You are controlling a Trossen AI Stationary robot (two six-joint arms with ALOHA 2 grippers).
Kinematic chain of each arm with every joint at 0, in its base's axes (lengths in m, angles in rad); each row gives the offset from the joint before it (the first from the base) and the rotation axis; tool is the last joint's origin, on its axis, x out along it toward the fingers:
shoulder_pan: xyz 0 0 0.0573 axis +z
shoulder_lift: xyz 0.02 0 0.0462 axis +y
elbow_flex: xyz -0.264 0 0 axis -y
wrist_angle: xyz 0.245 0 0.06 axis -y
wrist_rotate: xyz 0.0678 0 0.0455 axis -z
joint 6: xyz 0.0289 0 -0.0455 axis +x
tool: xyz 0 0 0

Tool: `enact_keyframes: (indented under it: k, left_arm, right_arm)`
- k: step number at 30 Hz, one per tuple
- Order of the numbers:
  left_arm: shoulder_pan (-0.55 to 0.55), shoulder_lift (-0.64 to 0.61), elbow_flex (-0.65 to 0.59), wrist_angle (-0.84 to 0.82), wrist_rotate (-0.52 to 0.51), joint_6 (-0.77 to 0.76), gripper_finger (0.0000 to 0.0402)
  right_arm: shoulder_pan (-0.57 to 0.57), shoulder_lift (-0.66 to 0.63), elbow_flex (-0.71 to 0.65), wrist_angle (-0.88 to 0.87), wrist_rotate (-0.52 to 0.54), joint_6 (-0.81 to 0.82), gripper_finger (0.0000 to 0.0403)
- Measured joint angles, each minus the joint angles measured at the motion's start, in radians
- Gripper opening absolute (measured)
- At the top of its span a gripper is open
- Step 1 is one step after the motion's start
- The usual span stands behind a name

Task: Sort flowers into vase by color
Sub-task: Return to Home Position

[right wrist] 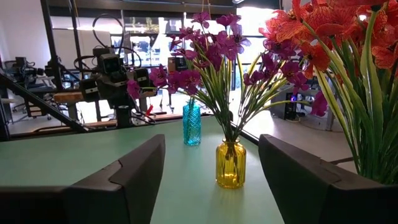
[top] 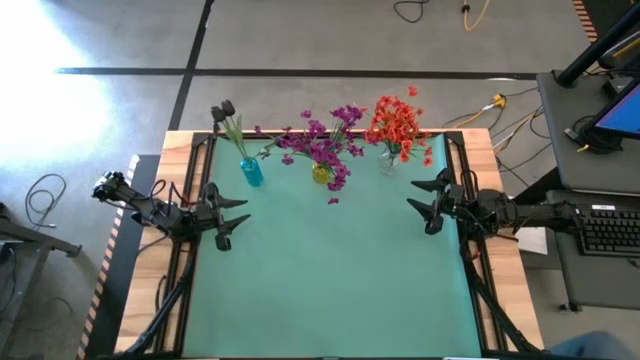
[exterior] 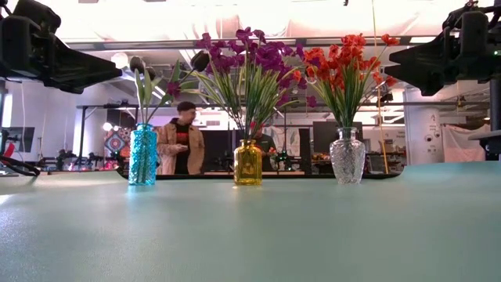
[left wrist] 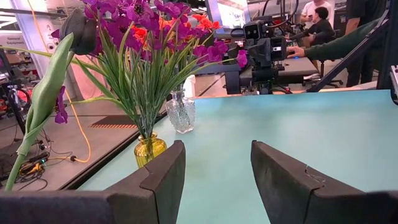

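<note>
Left claw (top: 243,213) and right claw (top: 412,196) hang partly open and empty over the table's (top: 330,290) sides. Farther back, dark buds (top: 223,108) stand in the blue vase (top: 251,172), purple flowers (top: 322,146) in the yellow vase (top: 321,174), and orange flowers (top: 398,122) in the clear vase (top: 388,163). Sorting seems done, with only parking the arms to do.

Purple flowers (exterior: 252,55), yellow vase (exterior: 248,163); orange flowers (exterior: 344,61), clear faceted vase (exterior: 347,157); dark buds (exterior: 200,60), ribbed blue vase (exterior: 142,154); mint-green table (exterior: 250,231).
</note>
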State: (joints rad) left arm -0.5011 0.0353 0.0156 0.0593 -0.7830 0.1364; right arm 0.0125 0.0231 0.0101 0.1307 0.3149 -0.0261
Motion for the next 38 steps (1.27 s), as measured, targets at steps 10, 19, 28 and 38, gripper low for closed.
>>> enact_keyframes:
  k: [10,19,28,38]
  left_arm:
    - [0.0,0.0,0.0,0.0,0.0,0.0,0.0168]
    - [0.0,0.0,0.0,0.0,0.0,0.0,0.0168]
    - [0.0,0.0,0.0,0.0,0.0,0.0,0.0168]
    - [0.0,0.0,0.0,0.0,0.0,0.0,0.0168]
  right_arm:
    - [0.0,0.0,0.0,0.0,0.0,0.0,0.026]
    - [0.0,0.0,0.0,0.0,0.0,0.0,0.0249]
    - [0.0,0.0,0.0,0.0,0.0,0.0,0.0257]
    - [0.0,0.0,0.0,0.0,0.0,0.0,0.0254]
